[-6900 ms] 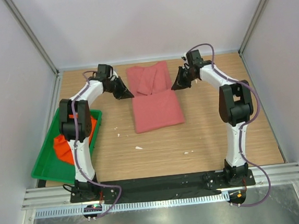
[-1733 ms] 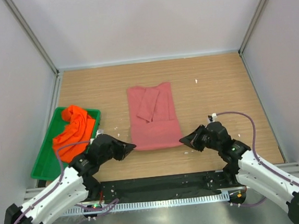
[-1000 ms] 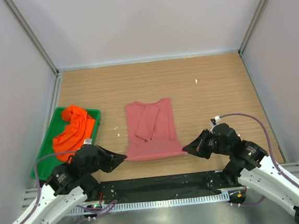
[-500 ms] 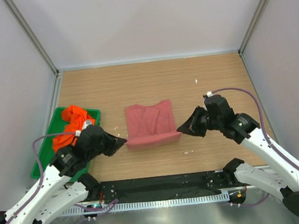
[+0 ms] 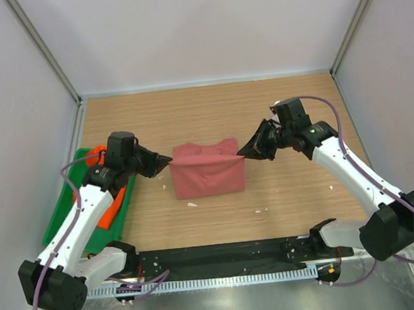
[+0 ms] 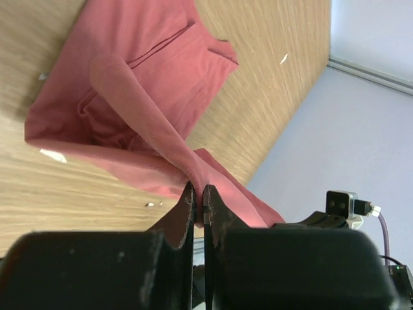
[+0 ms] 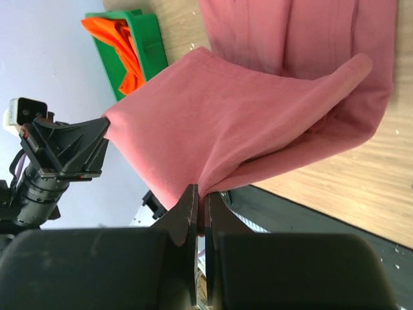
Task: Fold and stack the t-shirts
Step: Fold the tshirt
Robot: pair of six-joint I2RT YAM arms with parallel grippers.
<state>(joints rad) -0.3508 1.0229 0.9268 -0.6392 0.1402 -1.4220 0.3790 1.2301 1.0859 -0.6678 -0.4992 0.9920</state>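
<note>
While both arms angle inward over middle of wooden tabletop [image 5: 189, 116], dusty rose-pink cloth t-shirt [image 5: 205, 178] lies there, one folded edge raised and stretched taut between grippers. At edge's left end, left gripper [image 5: 165, 161] pinched tight on cloth; at right end, right gripper [image 5: 241, 152] clamped likewise. Bright orange cloth t-shirt [image 5: 111, 205] bunched in green plastic tray [image 5: 54, 228] by left edge, partly behind left arm.

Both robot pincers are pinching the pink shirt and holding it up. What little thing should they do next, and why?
Probably lower the held edge onto the flat part of the shirt beneath it. The left pincer and right pincer are each shut on a corner of the pink shirt. That edge hangs raised over the rest, so the fold is not yet laid down.
</note>
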